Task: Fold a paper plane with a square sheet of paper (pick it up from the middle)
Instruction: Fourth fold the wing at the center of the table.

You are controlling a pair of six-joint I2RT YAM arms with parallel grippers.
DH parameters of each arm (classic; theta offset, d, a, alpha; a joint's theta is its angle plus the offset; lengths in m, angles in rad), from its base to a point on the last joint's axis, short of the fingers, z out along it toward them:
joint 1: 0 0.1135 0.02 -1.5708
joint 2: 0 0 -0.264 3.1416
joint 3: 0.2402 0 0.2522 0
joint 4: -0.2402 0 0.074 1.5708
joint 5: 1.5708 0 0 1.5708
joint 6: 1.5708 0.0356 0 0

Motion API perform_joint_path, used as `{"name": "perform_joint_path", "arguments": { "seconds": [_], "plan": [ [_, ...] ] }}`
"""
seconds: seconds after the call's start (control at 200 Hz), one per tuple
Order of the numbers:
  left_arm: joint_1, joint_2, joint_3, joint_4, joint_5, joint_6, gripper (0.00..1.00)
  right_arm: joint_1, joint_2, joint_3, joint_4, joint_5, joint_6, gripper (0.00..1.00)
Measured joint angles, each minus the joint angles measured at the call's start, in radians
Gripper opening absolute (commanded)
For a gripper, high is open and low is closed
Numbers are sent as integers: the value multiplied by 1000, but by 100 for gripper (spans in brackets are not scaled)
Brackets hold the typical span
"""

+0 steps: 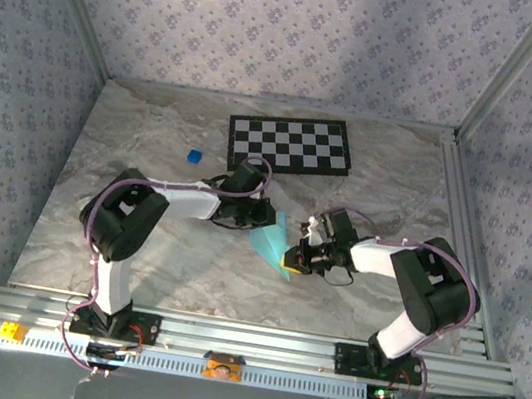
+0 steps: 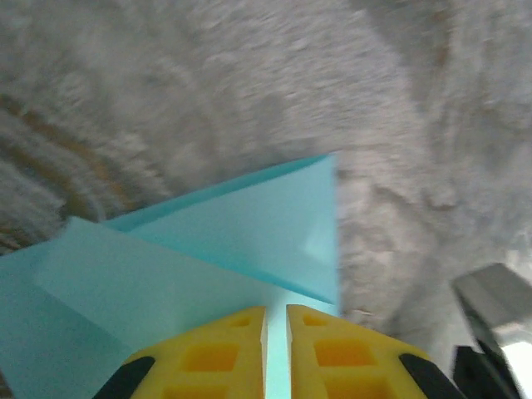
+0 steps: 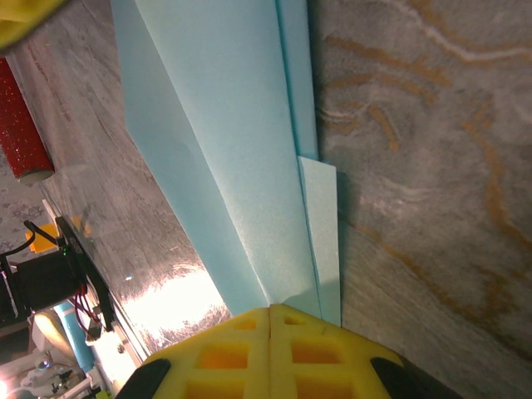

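- Here, the light-blue paper (image 1: pixel 273 239) lies folded to a narrow wedge on the middle of the marble table (image 1: pixel 85 252). It sits between the 2 grippers, well apart from the checkerboard (image 1: pixel 288 144) and the small blue cube (image 1: pixel 193 156) behind it.
- The left gripper (image 2: pixel 276 332) has its yellow fingers nearly together. A thin strip of blue shows in the slit between them, so I judge that it has not yet closed on the paper.
- The right gripper (image 3: pixel 272 332) has its fingers pressed flat together with no gap. The folded layers run straight into the seam, so it reads as a pinch near the pointed near end.
- In the left wrist view at least 2 layers overlap at an angle, 1 flap lying across another. The creases look soft rather than pressed sharp.
- Risk 1: once both ends are held, a pull by either arm away from the other could tear the thin sheet or drag it out of the other grip.
- Risk 2: if 1 grip lets go before the crease is pressed, the flap may spring open and the fold line may drift off centre.
- Risk 3: a pinch may catch only the top layer, so the layers slide over each other and the wings come out uneven.
- Risk 4: fingers pushed down hard on the slick tabletop could crumple the tip or shove the whole paper sideways.
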Motion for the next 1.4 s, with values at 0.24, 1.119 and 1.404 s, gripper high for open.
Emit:
{"name": "perform_joint_path", "arguments": {
  "seconds": [0.24, 1.119, 1.404],
  "plan": [
    [5, 15, -46, 80, 14, -11, 12, 1, -31, 5, -50, 11, 21, 0],
    [6, 14, -74, 138, 35, -19, 11, 31, 126, 177, -54, 41, -12, 4],
    [10, 15, -75, 138, 42, -19, 11, 13, 60, 105, -64, 41, -19, 5]
  ]
}}
